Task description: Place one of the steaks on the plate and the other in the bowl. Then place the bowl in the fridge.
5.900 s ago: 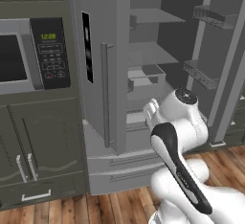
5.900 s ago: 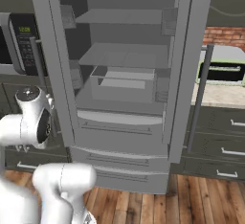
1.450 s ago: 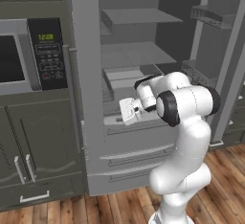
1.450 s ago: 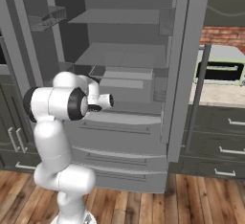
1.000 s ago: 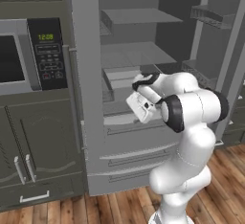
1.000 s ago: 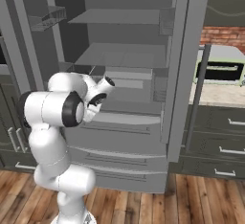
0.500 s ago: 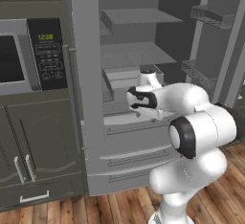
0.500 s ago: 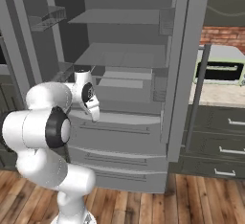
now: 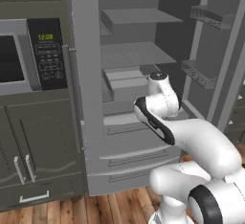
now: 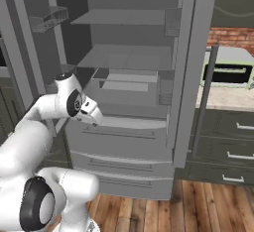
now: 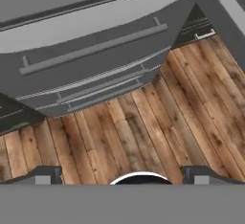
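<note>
Fridge (image 9: 143, 74) ahead with doors swung open, shelves bare, lower drawers (image 11: 91, 46) shut. Gripper (image 11: 122, 175) in front of the drawers, aimed down at wooden floor (image 11: 158, 122), jaws spread wide, holding nothing. Microwave (image 9: 28, 55) left of fridge.

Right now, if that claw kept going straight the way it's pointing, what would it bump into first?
Most likely the wooden floor in front of the fridge. The open gripper points downward, with only floorboards ahead of its tips; the fridge's lower drawers sit farther up the hand view.
</note>
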Controlling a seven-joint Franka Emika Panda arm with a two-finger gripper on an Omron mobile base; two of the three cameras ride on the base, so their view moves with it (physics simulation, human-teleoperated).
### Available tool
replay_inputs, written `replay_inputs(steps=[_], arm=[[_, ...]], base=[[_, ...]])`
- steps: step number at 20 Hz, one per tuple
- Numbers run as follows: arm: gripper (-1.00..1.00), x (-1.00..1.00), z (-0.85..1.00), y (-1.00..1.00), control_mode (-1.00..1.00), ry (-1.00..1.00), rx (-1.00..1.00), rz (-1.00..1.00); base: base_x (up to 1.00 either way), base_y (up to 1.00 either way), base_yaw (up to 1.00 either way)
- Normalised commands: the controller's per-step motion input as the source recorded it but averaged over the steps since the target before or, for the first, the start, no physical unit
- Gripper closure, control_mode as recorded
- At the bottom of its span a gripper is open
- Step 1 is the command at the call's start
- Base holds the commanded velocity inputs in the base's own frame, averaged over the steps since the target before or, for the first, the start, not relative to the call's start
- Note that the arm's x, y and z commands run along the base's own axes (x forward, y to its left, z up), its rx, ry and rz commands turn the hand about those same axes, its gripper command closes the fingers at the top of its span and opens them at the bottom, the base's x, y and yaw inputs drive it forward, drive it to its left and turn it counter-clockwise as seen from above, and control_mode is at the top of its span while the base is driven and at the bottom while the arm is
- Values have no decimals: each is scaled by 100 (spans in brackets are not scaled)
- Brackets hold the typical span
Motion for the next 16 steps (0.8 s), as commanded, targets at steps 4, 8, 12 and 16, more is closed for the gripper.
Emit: replay_inputs(steps=[4, 8, 12, 16], arm=[[-100, -22, 16, -5, -100, 27, 19, 29], [-100, -40, 16, 2, -100, 19, 1, 9], [-100, -51, 4, 0, -100, 7, -3, 2], [-100, -46, -38, 1, -100, -8, -7, 1]], base=[[0, 0, 0], [0, 0, 0], [0, 0, 0], [0, 0, 0]])
